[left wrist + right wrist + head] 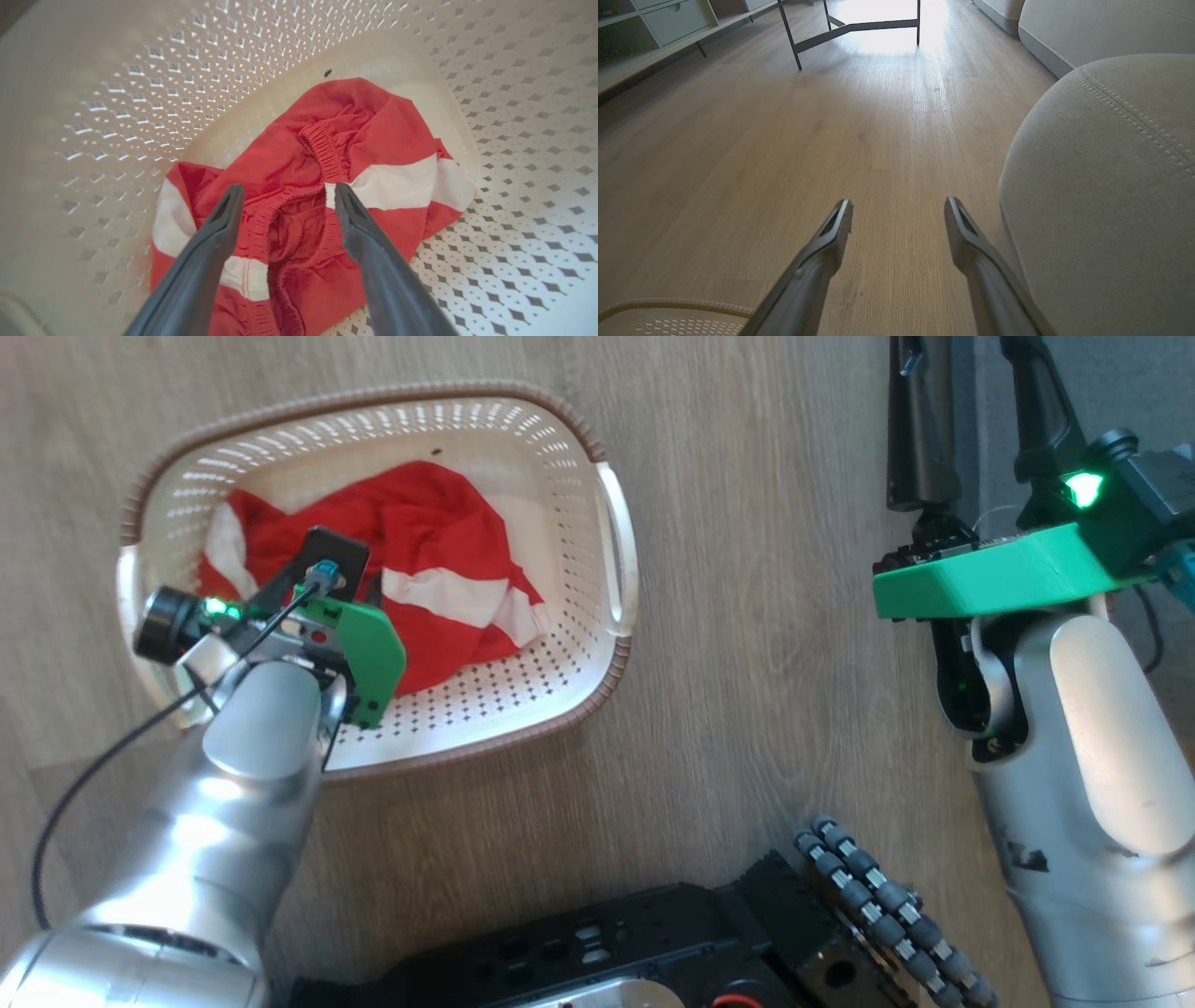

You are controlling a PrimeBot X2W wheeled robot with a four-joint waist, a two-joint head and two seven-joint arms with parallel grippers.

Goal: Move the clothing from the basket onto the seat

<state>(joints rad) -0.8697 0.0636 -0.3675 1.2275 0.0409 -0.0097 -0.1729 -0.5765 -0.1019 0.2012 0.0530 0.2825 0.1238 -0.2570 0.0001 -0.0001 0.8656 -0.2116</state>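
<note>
The cream basket (618, 553) stands on the wooden floor with the red and white clothing (439, 546) crumpled in its bottom. My left arm reaches down into it. In the left wrist view my left gripper (285, 189) is open, its tips just over the clothing (373, 135), either side of a gathered elastic band; I cannot tell whether they touch it. My right gripper (899, 200) is open and holds nothing, hovering above bare floor to the right of the basket (668, 310). The grey seat (1101, 186) bulges just right of its fingers, stitching along its top.
My black wheeled base (653, 943) lies at the bottom of the head view, close to the basket's near rim. Farther across the floor stand dark table legs (850, 29), a low shelf unit (668, 21) at the left and a pale sofa (1092, 23) at the right.
</note>
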